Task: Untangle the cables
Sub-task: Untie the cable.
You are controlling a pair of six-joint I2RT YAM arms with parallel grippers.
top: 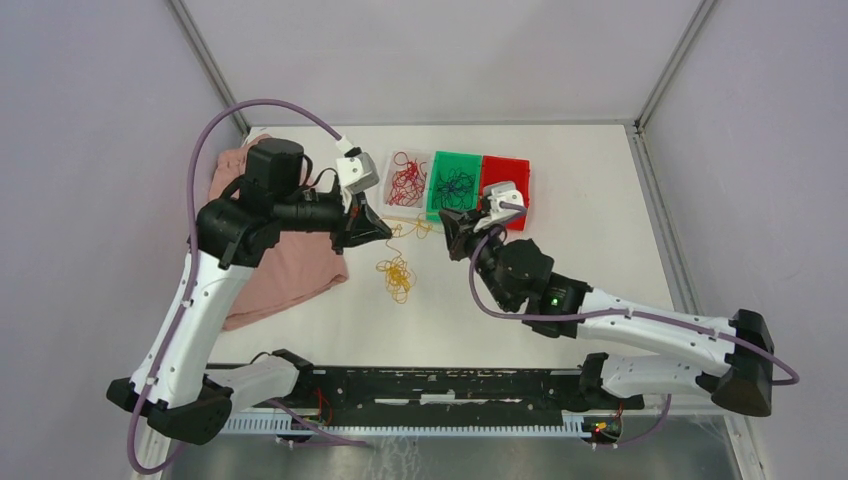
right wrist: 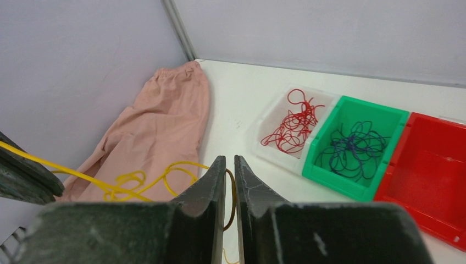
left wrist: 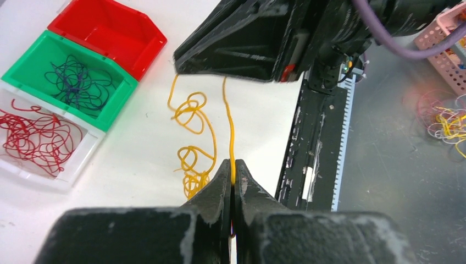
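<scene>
I am starting at my own end. The black rail is running along the near edge of the table, well away from the green bin. Between that rail and the green bin, the table is lying mostly bare, so there is lots of room to move.

A little nearer than the green bin, my left gripper is squeezing its fingers together on the yellow cable. My right gripper is hanging just in front of the green bin. Its fingers are nearly together, with the yellow cable passing through the thin slit. I cannot tell if it is pinching. More yellow curls are hanging in the air below.

The dark cables are sitting inside the green bin. The red cables are sitting in the clear bin, touching its left side. The red bin is touching its right side. All three are sitting close to the far edge.

The pink cloth is lying far left of the green bin, hugging the table's left edge.

Only my left wrist view is showing a pink basket and loose wires down past the rail.
</scene>
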